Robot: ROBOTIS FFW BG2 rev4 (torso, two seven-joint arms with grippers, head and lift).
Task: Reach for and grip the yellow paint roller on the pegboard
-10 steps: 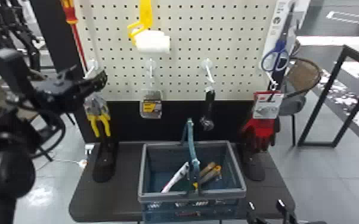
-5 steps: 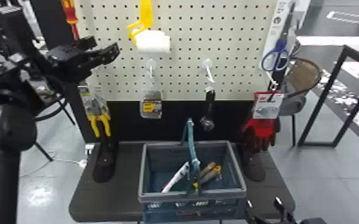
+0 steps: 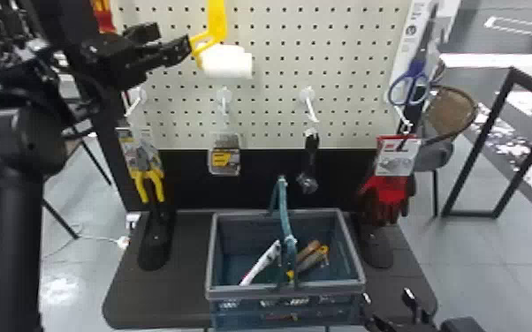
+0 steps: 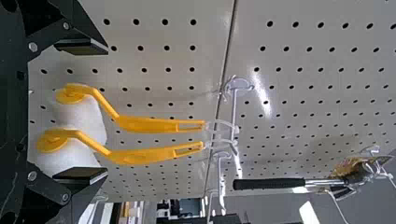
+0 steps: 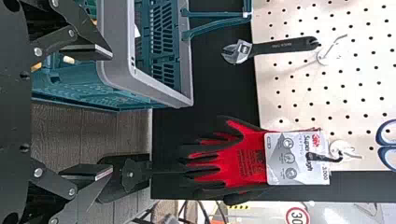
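The dark table (image 3: pixel 181 282) stood well below the left hand (image 3: pixel 174 39). A black foot (image 3: pixel 153 251) rested on it beneath that hand, another foot (image 3: pixel 378 254) beyond the right hand (image 3: pixel 387 298), with the basket (image 3: pixel 238 292) between the feet.

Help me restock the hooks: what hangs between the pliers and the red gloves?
A small pack and, nearer the gloves, a wrench, as the head view shows.

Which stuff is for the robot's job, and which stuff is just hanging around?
For the job:
- left claw
- two yellow paint rollers (I can't tell which one it wants)
- pegboard they hang on

Just around:
- basket with tools inside
- red gloves
- yellow-handled pliers
- blue scissors
- wrench
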